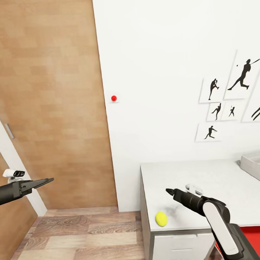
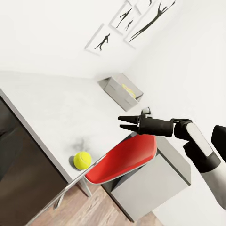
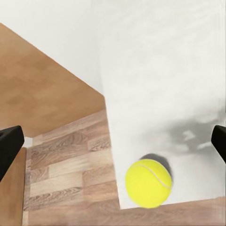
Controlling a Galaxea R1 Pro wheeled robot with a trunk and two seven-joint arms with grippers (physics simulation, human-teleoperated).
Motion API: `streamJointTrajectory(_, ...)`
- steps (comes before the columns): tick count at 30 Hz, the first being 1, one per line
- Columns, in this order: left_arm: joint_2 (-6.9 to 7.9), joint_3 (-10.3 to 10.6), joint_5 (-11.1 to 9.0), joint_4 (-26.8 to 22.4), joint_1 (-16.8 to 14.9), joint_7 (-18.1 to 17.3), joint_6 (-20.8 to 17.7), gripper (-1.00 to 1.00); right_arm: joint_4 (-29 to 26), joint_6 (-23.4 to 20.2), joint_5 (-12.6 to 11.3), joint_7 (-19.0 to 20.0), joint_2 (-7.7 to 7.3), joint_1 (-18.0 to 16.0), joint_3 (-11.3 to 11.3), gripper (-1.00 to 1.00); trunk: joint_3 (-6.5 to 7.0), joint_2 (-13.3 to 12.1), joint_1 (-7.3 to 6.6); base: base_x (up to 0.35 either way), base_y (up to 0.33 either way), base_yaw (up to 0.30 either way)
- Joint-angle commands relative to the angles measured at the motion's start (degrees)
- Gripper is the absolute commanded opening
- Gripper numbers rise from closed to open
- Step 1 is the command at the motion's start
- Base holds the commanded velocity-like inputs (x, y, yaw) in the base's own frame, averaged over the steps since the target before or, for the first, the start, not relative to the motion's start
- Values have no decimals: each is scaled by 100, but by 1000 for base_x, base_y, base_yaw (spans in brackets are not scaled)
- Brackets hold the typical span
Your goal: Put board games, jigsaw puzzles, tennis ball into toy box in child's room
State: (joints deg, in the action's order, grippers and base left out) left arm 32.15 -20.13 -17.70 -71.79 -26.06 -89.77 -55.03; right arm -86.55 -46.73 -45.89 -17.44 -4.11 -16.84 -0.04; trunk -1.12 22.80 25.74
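White-walled room w/ brown wood-plank floor (image 1: 85, 238) and a tall wooden door panel (image 1: 53, 103) on the left of head view. Small red round knob (image 1: 114, 98) sits on the wall (image 1: 161, 68) near the door edge; black baseball-player silhouette prints (image 1: 227, 99) hang further right.

Pale grey flat-topped table (image 1: 208, 179) stands against the wall, light grey side panels below. Yellow fuzzy tennis ball (image 1: 161, 218) rests on the tabletop right at its front-left corner, close to the edge. Grey open-top toy box (image 1: 256, 164) sits at the far right of the table, well apart from the ball; something yellow/red shows inside, too small to ID. Red moulded chair seat (image 2: 125, 157) is tucked at the table's near side.

Right gripper (image 1: 170, 191), black w/ white forearm, hovers over the table just above and slightly right of the ball, not touching it. Right wrist cam has both black fingertips (image 3: 9, 146) at opposite frame edges w/ the ball between and below them, so claw is spread wide, holding nothing.

Left gripper (image 1: 49, 181) is held out over the floor in front of the door, well apart from the table. Its dark fingers are spread wide, nothing between them.
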Motion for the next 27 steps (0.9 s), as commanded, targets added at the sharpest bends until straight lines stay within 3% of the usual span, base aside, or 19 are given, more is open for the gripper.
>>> streamJointTrajectory(1, 2, 1, 3, 0, -4, -23, -61, 100, -5, -15, -60, -60, 0, -8, 13, 100, -12, 12, 4, 71, 81, 0)
streamJointTrajectory(9, 0, 3, 3, 3, -4, -23, -61, 100, 18, -12, -52, -105, 5, -77, 137, 100, -12, 12, 4, 33, 36, 0)
streamJointTrajectory(19, -37, 5, 0, 7, -4, -23, -69, 100, 225, -6, -53, -493, 6, -190, 217, 100, -12, 12, 4, 2, 120, 0)
streamJointTrajectory(27, -110, 9, 71, 8, -4, -23, -66, 100, 782, -5, -47, -562, 21, -443, 228, 100, -12, 12, 4, 0, 20, 0)
